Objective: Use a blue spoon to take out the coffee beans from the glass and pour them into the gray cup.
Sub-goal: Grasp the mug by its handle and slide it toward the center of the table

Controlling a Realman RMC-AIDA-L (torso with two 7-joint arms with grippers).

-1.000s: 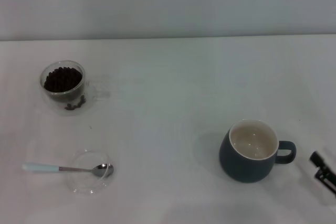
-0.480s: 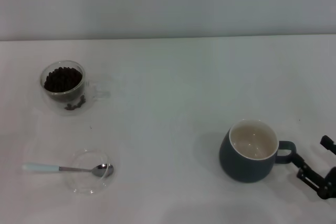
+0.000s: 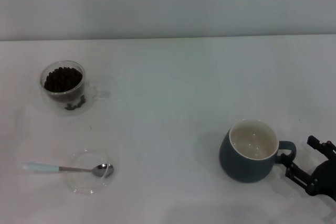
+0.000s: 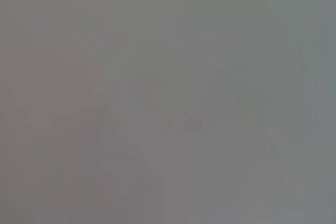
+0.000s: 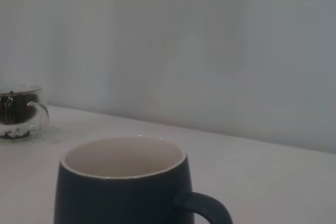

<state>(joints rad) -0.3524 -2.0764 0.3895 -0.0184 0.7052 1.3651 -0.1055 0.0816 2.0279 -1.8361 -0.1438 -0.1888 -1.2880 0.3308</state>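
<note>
The blue spoon (image 3: pixel 63 168) lies with its metal bowl in a flat clear dish (image 3: pixel 91 171) and its pale handle pointing left. The glass (image 3: pixel 63 85) with dark coffee beans (image 3: pixel 62 79) stands at the far left; it also shows in the right wrist view (image 5: pixel 20 112). The gray cup (image 3: pixel 251 151) stands at the near right with its handle to the right, and shows close up in the right wrist view (image 5: pixel 126 184). My right gripper (image 3: pixel 301 158) is open just right of the cup's handle, holding nothing. My left gripper is out of view.
The white table (image 3: pixel 173 98) runs back to a pale wall. The left wrist view shows only a plain grey surface.
My right gripper has moved in from the right edge toward the gray cup's handle. The spoon, glass and cup have not moved.
</note>
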